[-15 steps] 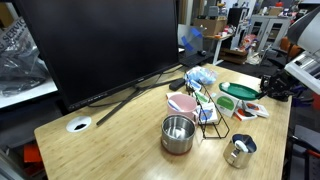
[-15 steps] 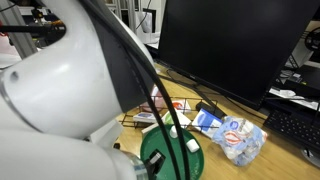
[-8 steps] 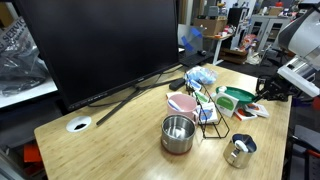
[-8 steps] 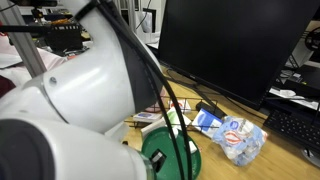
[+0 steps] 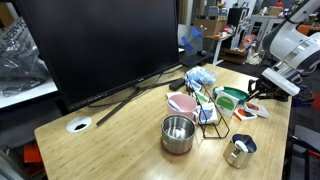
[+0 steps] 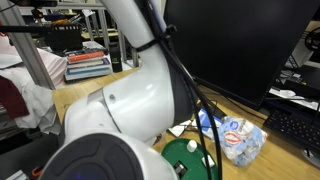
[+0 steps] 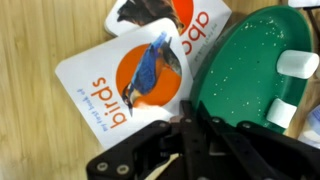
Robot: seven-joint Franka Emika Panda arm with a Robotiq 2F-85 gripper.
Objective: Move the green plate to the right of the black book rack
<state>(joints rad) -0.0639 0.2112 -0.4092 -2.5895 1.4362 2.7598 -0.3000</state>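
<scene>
The dark green plate (image 5: pixel 230 97) is at the right end of the wooden table, tilted, just right of the black wire book rack (image 5: pixel 211 116). My gripper (image 5: pixel 254 91) is at the plate's right rim. In the wrist view the gripper's fingers (image 7: pixel 190 122) are shut on the rim of the green plate (image 7: pixel 250 70), which fills the upper right. In an exterior view the robot arm hides part of the plate (image 6: pixel 196 166).
A "birds" card (image 7: pixel 130 80) and an "abc" card (image 7: pixel 185 15) lie under the plate's edge. A steel pot (image 5: pixel 178 133), a steel cup (image 5: pixel 240 151), a pink dish (image 5: pixel 182 103), a blue-white bag (image 5: pixel 200 77) and a large monitor (image 5: pixel 100 40) are on the table.
The arm has swung and the gripper has moved slightly left. The green plate has shifted left towards the rack and tilted.
</scene>
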